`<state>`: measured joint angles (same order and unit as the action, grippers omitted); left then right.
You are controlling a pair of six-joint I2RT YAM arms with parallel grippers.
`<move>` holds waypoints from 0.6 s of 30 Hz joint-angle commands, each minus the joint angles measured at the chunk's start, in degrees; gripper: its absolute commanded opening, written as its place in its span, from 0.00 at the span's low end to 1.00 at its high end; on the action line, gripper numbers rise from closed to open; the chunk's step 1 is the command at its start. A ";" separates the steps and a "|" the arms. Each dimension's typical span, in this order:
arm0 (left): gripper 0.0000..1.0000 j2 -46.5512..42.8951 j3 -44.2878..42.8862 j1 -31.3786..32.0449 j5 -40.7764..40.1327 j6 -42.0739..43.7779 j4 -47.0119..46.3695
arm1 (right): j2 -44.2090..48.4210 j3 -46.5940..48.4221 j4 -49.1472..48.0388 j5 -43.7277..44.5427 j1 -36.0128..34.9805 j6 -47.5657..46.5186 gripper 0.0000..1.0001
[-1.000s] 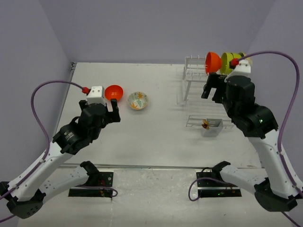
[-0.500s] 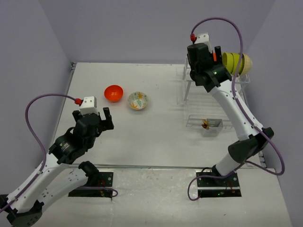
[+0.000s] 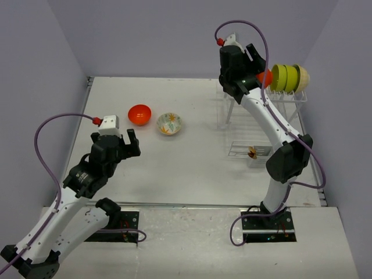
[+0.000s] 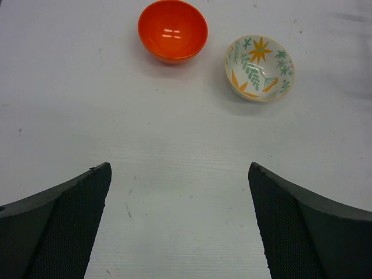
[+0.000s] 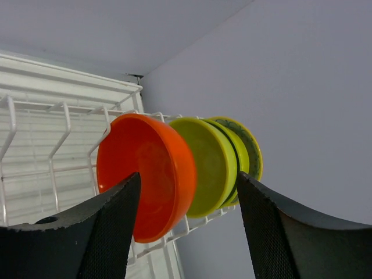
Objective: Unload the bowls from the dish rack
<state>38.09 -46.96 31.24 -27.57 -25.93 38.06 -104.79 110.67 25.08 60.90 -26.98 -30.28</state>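
Observation:
Four bowls stand on edge in the top tier of the white wire dish rack [image 3: 261, 107]: an orange bowl [image 3: 265, 77] [image 5: 148, 174], two lime green ones [image 3: 279, 77] [image 5: 210, 165] and a beige one [image 3: 303, 77]. My right gripper [image 3: 259, 63] [image 5: 189, 195] is open beside the row. Its left finger crosses the orange bowl's inside and its right finger is past the green bowls, touching nothing. On the table lie another orange bowl [image 3: 139, 114] [image 4: 172, 30] and a white floral bowl [image 3: 169, 123] [image 4: 259, 67]. My left gripper [image 3: 126, 144] [image 4: 179, 171] hangs open and empty on their near side.
A small cutlery basket [image 3: 258, 154] hangs on the rack's lower front. The purple back wall and right wall stand close behind the rack. The right arm stretches high over the rack's left end.
The right arm has swung back to the rack's left end, and its jaws have narrowed around the bowls. The left arm has moved only a little near the orange bowl on the table.

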 commanded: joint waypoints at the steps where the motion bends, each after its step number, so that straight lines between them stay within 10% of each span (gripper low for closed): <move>1: 1.00 -1.26 0.64 -0.31 1.91 1.50 -3.26 | -1.38 0.08 -8.02 2.99 1.84 -6.10 0.68; 18: 1.00 -1.09 1.17 -0.31 4.54 2.29 -4.14 | -1.12 -13.02 -28.23 6.51 4.13 -15.68 0.47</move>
<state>37.36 -46.09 31.24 -23.70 -24.62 36.56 -106.59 98.96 4.89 64.64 -23.16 -42.48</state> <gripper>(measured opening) 0.997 0.489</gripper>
